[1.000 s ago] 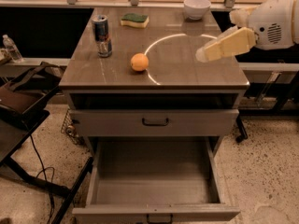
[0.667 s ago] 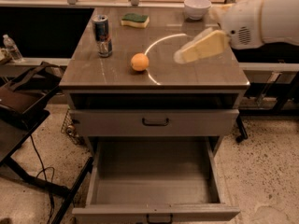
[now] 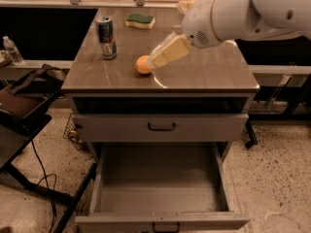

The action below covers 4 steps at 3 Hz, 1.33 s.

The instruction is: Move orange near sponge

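Note:
The orange (image 3: 142,64) sits on the brown table top (image 3: 204,74), near the front middle. The sponge (image 3: 140,20), green top over yellow, lies at the back of the table, behind the orange. My gripper (image 3: 153,61) reaches in from the upper right on a white arm; its pale yellow fingers (image 3: 169,52) point down-left and their tips are right at the orange's right side, partly covering it.
A drink can (image 3: 106,37) stands left of the orange. The white arm hides the back right of the table. The bottom drawer (image 3: 160,188) is pulled open below. A dark chair (image 3: 22,106) and a water bottle (image 3: 11,50) are at the left.
My arm has swung left across the table, and the gripper has come from the right side to the orange. The orange, can and sponge have not moved.

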Tool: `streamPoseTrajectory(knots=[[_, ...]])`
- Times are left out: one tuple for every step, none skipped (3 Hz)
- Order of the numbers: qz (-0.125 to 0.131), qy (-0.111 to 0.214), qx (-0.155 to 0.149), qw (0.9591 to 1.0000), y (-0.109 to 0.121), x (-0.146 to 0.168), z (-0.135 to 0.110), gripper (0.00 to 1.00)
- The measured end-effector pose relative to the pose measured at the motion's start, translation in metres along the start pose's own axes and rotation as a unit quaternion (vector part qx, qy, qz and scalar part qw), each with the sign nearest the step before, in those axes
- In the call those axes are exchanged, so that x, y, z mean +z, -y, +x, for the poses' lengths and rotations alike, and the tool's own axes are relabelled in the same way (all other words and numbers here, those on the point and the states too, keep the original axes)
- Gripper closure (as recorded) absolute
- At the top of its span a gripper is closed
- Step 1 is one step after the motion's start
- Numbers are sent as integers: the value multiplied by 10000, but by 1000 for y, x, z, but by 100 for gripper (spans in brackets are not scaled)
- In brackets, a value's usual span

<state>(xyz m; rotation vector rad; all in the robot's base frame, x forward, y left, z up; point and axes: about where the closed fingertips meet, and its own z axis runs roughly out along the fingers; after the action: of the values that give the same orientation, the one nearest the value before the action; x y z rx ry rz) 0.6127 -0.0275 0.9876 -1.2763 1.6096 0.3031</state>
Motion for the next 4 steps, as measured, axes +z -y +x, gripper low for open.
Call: streamPoseTrajectory(knots=[[-212, -59, -114, 9997, -1, 34, 4, 0], [-552, -43, 65, 9984, -10, 69, 17, 0], [-989, 35, 468, 9940, -30, 115, 34, 0], [-1193, 81, 662, 9906, -41, 138, 42, 0]])
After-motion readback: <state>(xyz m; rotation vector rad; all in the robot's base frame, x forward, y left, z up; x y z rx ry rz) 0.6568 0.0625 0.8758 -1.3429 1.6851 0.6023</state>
